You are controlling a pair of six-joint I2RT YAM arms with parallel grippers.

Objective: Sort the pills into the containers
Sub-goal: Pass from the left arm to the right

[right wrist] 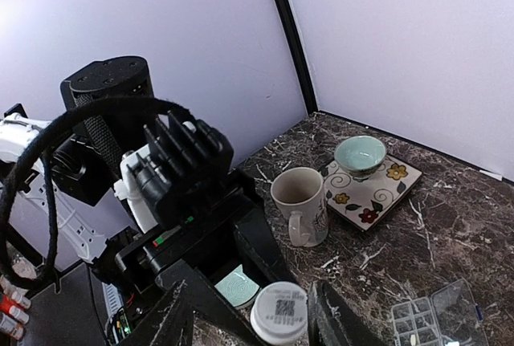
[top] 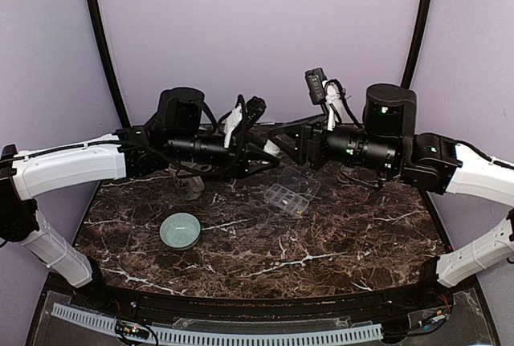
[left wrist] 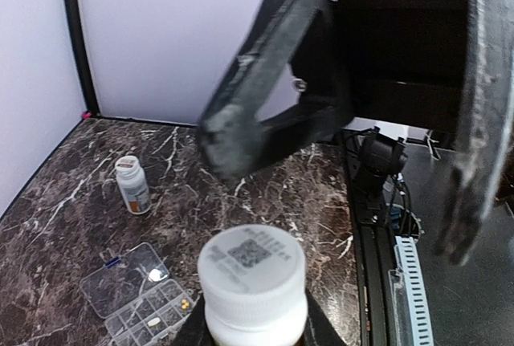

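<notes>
My left gripper (left wrist: 253, 326) is shut on the body of a pill bottle (left wrist: 253, 270) with a white cap, and holds it in the air above the back of the table. The right gripper (right wrist: 253, 306) is open, one finger on either side of the bottle's cap (right wrist: 279, 311), with a gap on its left side. In the top view both grippers meet at the back centre (top: 271, 148). The clear pill-organiser container (top: 291, 193) lies on the table with its lid open; it also shows in the left wrist view (left wrist: 136, 298). A few small pills (left wrist: 185, 303) lie in its compartments.
A second white-capped bottle (left wrist: 132, 185) stands on the marble. A pale green bowl (top: 180, 230) sits front left. A mug (right wrist: 299, 205) stands beside a flowered tile (right wrist: 385, 189) that carries another green bowl (right wrist: 360, 154).
</notes>
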